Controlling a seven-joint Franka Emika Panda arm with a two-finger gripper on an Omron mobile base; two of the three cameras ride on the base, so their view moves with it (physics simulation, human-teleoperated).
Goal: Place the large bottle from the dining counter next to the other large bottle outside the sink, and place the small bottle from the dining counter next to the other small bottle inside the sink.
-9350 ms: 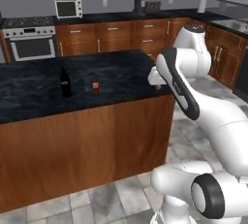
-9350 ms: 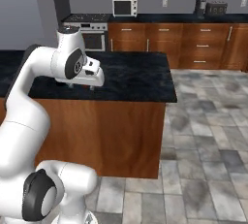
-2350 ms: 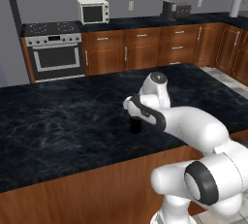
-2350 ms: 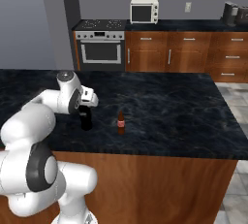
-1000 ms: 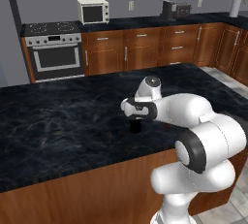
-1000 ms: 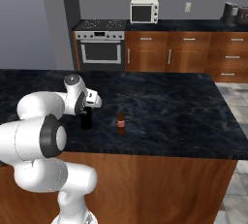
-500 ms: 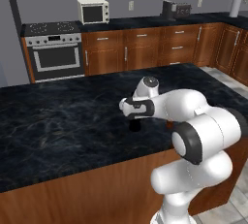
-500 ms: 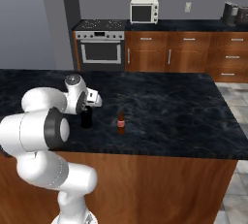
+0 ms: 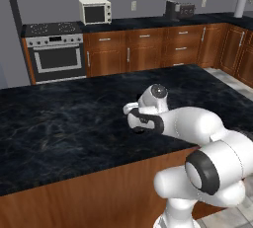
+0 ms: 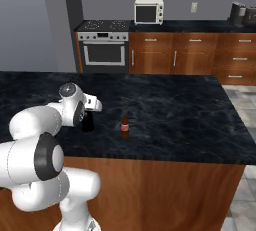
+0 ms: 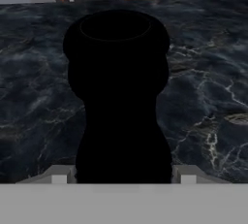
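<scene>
The hand [image 11: 121, 174] is clamped on the large bottle [image 11: 118, 97], which stands upright on the glossy black worktop [image 10: 190, 120] of the dining counter. In the hand view the bottle is a near-black shape seen from close, and one grey finger tip [image 11: 58, 174] sits against each side of its lower body; no label or cap can be made out from this side. The right base view shows more of the surroundings: the dark lower part of the large bottle [image 10: 88, 123] stands under the white hand [image 10: 90, 106], and the small bottle [image 10: 125, 126] stands just beside it, on the side away from the arm, apart from it. Its red label is visible, but any writing on it is too small to read. In the left base view the arm's own body covers the large bottle almost completely, and the hand [image 9: 138, 122] appears as a mostly white shape low over the worktop [image 9: 59, 123].

One second ago the fingers stood wider apart around the large bottle; now they have closed in on it. The large bottle and the small bottle stand at the same places on the worktop as before. Compared with the oldest pictures the whole scene has shifted, because the base drove closer to the dining counter.
</scene>
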